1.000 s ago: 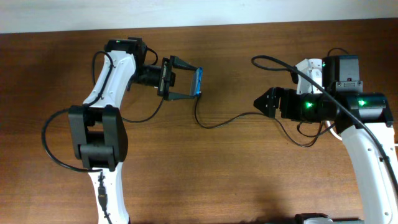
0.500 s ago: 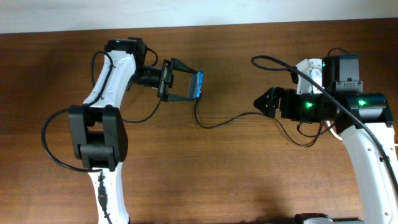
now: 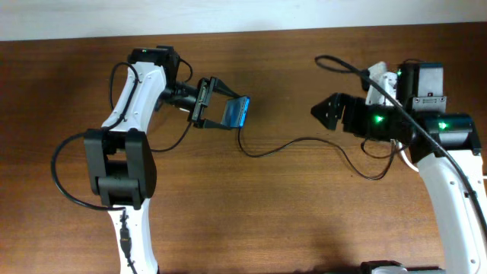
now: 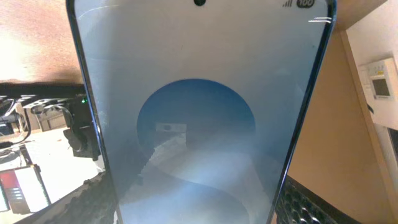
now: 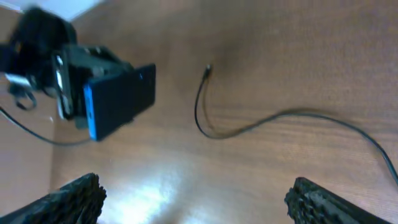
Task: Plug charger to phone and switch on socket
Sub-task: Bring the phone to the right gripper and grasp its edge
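Note:
My left gripper (image 3: 228, 113) is shut on the phone (image 3: 237, 113) and holds it above the table, its blue screen filling the left wrist view (image 4: 199, 124). The phone also shows in the right wrist view (image 5: 118, 99). The charger cable (image 3: 285, 144) lies on the table from the right arm toward the phone, its plug tip (image 3: 240, 131) just below the phone and apart from it; the tip shows in the right wrist view (image 5: 208, 70). My right gripper (image 3: 319, 112) is open and empty, right of the phone. The socket is mostly hidden behind the right arm.
The wooden table (image 3: 251, 213) runs to a white wall at the back. Black arm cables (image 3: 65, 186) (image 3: 338, 65) loop beside the left arm and above the right arm.
My left gripper has tilted the phone so its screen faces up more. My right gripper has risen and moved a little toward the back.

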You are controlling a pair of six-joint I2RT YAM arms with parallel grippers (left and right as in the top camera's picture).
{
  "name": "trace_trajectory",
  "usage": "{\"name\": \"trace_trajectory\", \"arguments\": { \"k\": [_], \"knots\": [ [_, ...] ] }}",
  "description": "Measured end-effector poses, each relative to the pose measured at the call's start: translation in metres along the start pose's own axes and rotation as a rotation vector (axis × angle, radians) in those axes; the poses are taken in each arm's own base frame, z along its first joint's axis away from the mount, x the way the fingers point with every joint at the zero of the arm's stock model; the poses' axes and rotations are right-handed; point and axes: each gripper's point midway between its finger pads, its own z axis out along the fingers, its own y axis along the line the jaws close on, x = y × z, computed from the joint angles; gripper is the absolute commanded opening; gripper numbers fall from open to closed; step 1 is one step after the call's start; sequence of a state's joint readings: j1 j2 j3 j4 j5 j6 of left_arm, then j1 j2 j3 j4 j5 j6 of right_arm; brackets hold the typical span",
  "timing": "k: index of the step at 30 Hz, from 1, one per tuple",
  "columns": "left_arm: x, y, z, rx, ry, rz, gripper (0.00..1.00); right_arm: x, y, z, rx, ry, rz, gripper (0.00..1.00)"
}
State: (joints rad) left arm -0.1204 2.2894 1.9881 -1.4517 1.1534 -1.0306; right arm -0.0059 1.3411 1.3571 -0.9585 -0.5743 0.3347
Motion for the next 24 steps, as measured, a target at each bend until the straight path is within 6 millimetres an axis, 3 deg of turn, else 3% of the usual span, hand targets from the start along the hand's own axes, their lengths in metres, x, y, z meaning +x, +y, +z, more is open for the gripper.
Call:
{"name": "trace_trajectory", "arguments": {
  "k": [4,6,8,11,14,18,24],
  "knots": [
    [-0.009,0.001,0.005,-0.027,-0.057,0.031,0.0,-0.006,0.023,0.014,-0.049,-0.015,0.021,0.99],
    [-0.013,-0.001,0.017,-0.054,-0.095,0.092,0.0,0.0,0.039,0.045,-0.08,0.04,0.019,1.0],
    [-0.017,0.002,0.025,-0.09,-0.139,0.105,0.0,-0.005,0.045,0.059,-0.097,0.035,0.026,0.98],
    [-0.023,0.006,0.031,-0.128,-0.192,0.073,0.0,0.0,0.046,0.07,-0.037,0.029,0.055,0.88],
    [-0.027,0.008,0.03,-0.134,-0.219,0.034,0.0,0.014,0.055,0.087,0.04,0.026,0.074,0.7],
    [-0.027,0.008,0.03,-0.131,-0.224,0.007,0.0,0.034,0.053,0.118,0.115,0.07,0.138,0.65],
    [-0.024,0.006,0.031,-0.121,-0.204,-0.008,0.0,0.037,0.057,0.144,0.098,0.09,0.15,0.62]
  ]
}}
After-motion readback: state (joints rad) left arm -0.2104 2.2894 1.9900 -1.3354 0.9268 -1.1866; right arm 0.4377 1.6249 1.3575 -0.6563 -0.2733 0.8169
